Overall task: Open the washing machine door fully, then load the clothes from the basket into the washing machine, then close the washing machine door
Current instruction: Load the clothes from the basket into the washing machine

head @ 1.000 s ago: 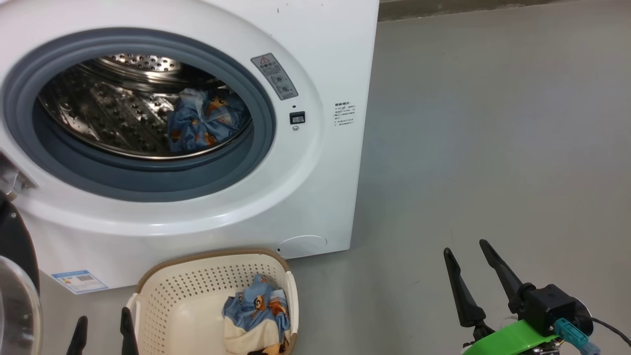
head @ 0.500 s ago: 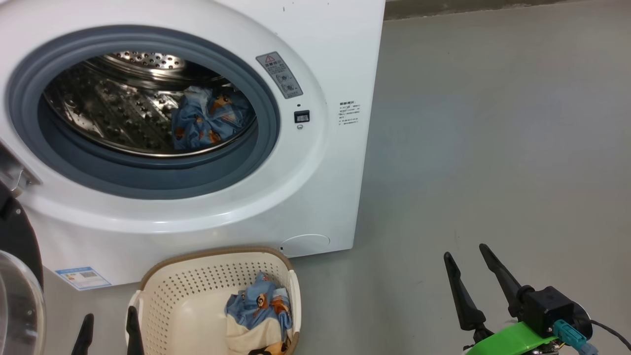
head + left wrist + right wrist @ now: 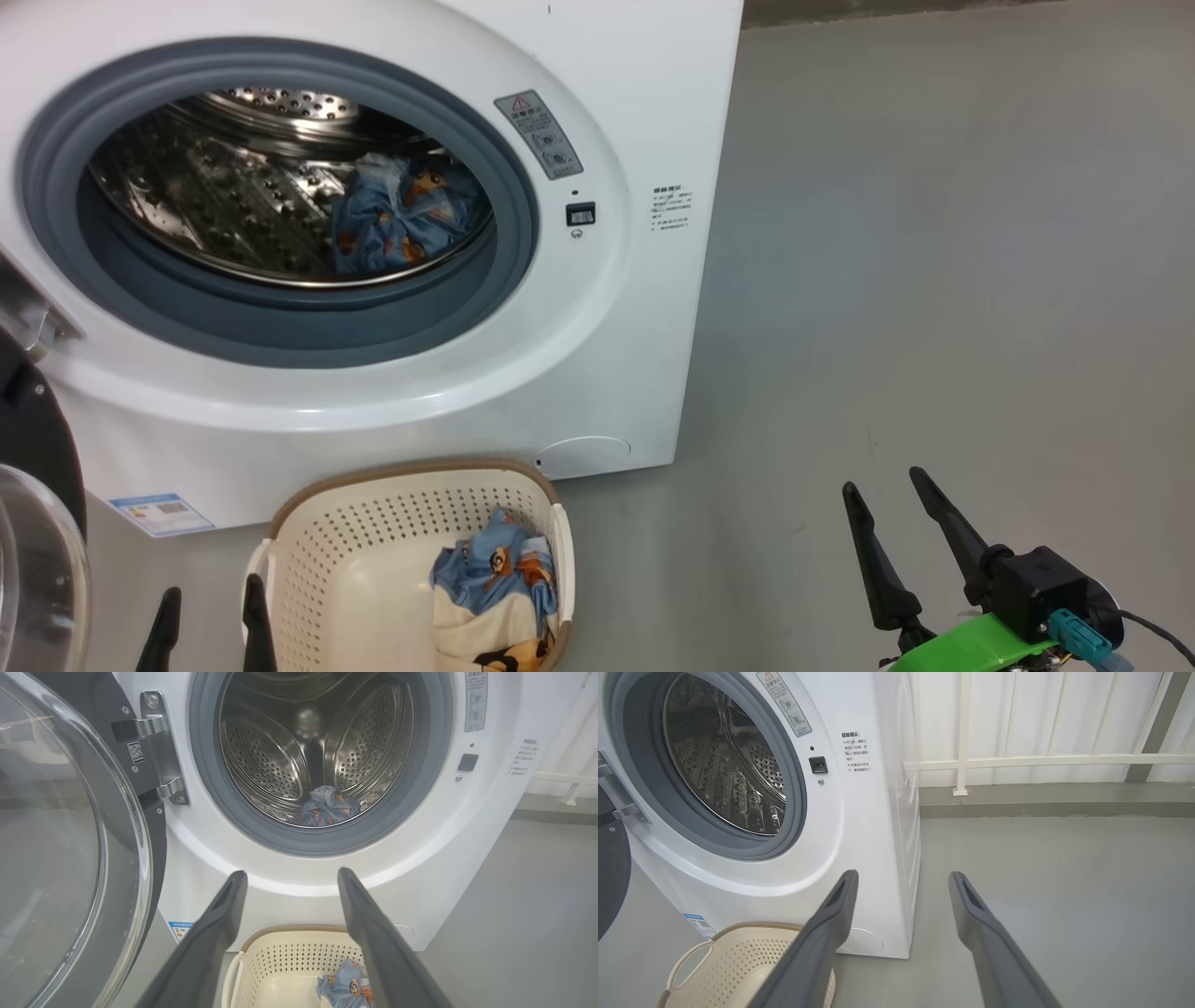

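Hanging open left of the white front-loading washing machine [image 3: 644,355] is its round glass-bowled door [image 3: 60,858]; light-blue printed clothes [image 3: 406,219] lie in its drum and in the cream perforated basket [image 3: 355,541] before it. Left gripper [image 3: 289,877] and right gripper [image 3: 901,877] gape empty.

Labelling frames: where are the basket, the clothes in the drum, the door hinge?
basket [image 3: 355,541], head view, perforated wall.
clothes in the drum [image 3: 401,224], head view, blue fabric.
door hinge [image 3: 167,751], left wrist view, steel plate.

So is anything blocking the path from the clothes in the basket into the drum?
Nothing visible does. The washing machine door hangs open to the left, the basket with the clothes stands in front of the open drum, and one blue piece lies inside it.
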Controlling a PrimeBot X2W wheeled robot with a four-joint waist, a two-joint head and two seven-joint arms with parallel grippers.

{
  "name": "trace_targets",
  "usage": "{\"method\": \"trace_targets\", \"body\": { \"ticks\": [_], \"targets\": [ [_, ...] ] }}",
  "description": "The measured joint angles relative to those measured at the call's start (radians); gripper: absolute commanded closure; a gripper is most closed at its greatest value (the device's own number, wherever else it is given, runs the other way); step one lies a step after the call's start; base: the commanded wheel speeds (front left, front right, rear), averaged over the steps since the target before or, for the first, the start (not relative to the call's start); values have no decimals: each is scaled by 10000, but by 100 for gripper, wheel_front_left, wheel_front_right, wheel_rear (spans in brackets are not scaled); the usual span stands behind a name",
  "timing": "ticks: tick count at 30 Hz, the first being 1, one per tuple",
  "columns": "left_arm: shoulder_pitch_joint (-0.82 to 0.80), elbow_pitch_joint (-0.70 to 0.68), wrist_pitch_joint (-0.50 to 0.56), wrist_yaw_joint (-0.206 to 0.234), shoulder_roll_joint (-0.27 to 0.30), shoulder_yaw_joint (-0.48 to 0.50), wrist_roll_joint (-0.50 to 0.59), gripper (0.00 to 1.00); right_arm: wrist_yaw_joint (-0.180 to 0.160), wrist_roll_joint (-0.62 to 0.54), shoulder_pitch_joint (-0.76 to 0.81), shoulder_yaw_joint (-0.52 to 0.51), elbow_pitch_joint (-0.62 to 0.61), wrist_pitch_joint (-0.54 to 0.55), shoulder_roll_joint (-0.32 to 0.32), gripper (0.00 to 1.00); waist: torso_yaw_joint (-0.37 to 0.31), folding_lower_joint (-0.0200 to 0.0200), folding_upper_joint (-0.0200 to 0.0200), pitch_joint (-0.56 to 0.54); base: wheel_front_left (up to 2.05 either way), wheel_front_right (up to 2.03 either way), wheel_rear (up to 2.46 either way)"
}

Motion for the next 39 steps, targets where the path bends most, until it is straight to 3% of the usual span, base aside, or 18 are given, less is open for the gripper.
{"method": "trace_targets", "body": {
  "ticks": [9, 20, 32, 39],
  "targets": [
    [-399, 159, 0, -178, -10, -167, -40, 0, -2, 19, -10, -77, 82, 2, 0, 0, 38, 0, 0, 601, 0, 0, 0],
    [-2000, 999, -2, -619, -36, -585, -173, 0, 0, 23, -630, 58, 52, 0, -2, 0, 79, 0, 0, 2117, 0, 0, 0],
    [-4348, 3285, -2, -1325, -71, -596, -353, 0, 0, 134, -1755, 407, -71, 0, -12, 0, -62, 0, 0, 4169, 0, 0, 0],
    [-5895, 4890, -2, -1461, 161, -662, -579, 0, 0, 291, -2216, 683, -221, 0, -25, 0, -331, 0, 0, 5252, 0, 0, 0]
  ]
}}
